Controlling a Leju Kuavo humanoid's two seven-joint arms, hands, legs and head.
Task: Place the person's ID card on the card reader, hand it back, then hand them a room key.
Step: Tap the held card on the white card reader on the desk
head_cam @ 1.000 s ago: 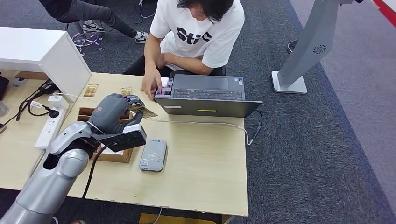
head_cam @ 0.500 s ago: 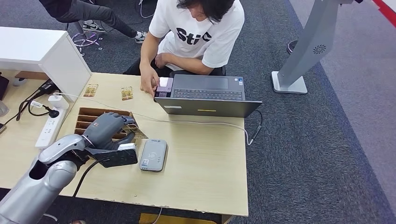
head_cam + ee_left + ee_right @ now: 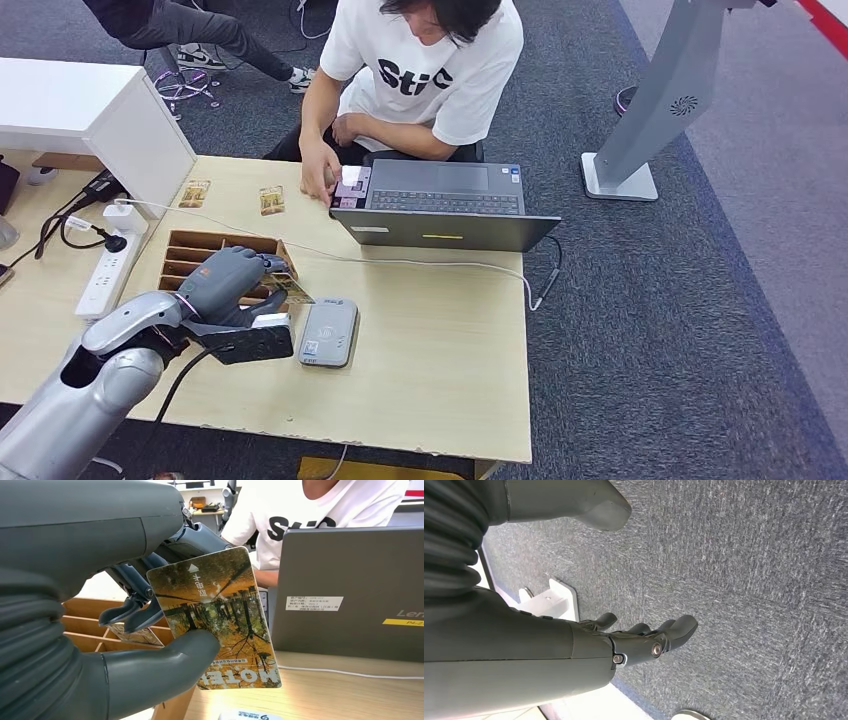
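Autumn-forest printed room key card point(image 3: 215, 620) pinched between thumb and fingers of left hand point(image 3: 228, 281), above wooden slotted card box point(image 3: 190, 250), just left of grey card reader point(image 3: 328, 332). Right hand point(image 3: 644, 640) hangs over carpet, fingers loosely apart, holding nothing.

Even overhead light fills the room, bright and soft, and the pale tabletop point(image 3: 430, 340) carries only faint shadows. Close up, the card point(image 3: 215, 615) looks sharp while the near grey thumb point(image 3: 165, 665) blurs slightly. No harsh glare anywhere.

Room key point(image 3: 220, 625) lower corner hidden behind left hand point(image 3: 100, 610) thumb, card reader point(image 3: 250, 715) cut off at frame edge
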